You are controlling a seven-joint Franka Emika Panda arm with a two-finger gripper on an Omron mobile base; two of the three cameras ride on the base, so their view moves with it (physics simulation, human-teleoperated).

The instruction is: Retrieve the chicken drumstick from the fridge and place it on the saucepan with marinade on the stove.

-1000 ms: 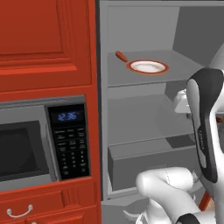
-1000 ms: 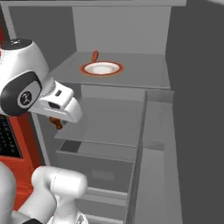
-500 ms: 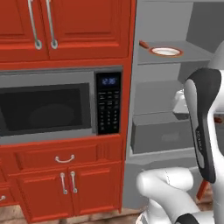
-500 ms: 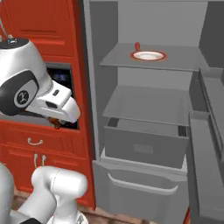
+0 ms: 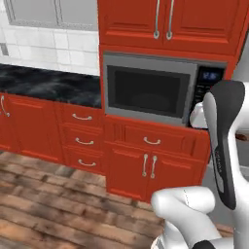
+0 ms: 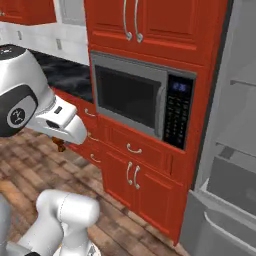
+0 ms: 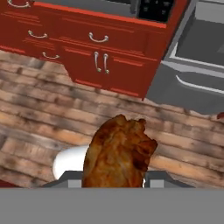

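The lumpy, browned chicken drumstick (image 7: pixel 118 153) sits clamped in the robot's two-finger gripper (image 7: pixel 114 177), rising from the bottom of the hand view and hiding most of the fingertips, whose jaws are drawn in tight against the meat. Beneath it lies the plank floor of brown weathered wood (image 7: pixel 52 118). In the right base view the white hand (image 6: pixel 62 125) hangs out to the left in front of the red cabinets, with a small brown bit of the drumstick (image 6: pixel 60 145) peeking out under it (too small there to tell how it is held). Ahead stands a black-fronted built-in microwave with a steel frame and a dark keypad (image 5: pixel 151 90), set in a tall column of red wooden cabinets with thin silver handles (image 5: pixel 146 165). To the left of that column runs a dark speckled stone counter (image 5: pixel 48 85) over more red drawers, backed by white wall tiles (image 5: pixel 44 46). At the right of the right base view is the tall plain grey fridge (image 6: pixel 235 150), standing open, with grey shelves and a grey drawer inside; the hand view catches its lower drawers (image 7: pixel 192 74) just beside the red cabinets. The drumstick is well apart from the fridge, out over the floor.
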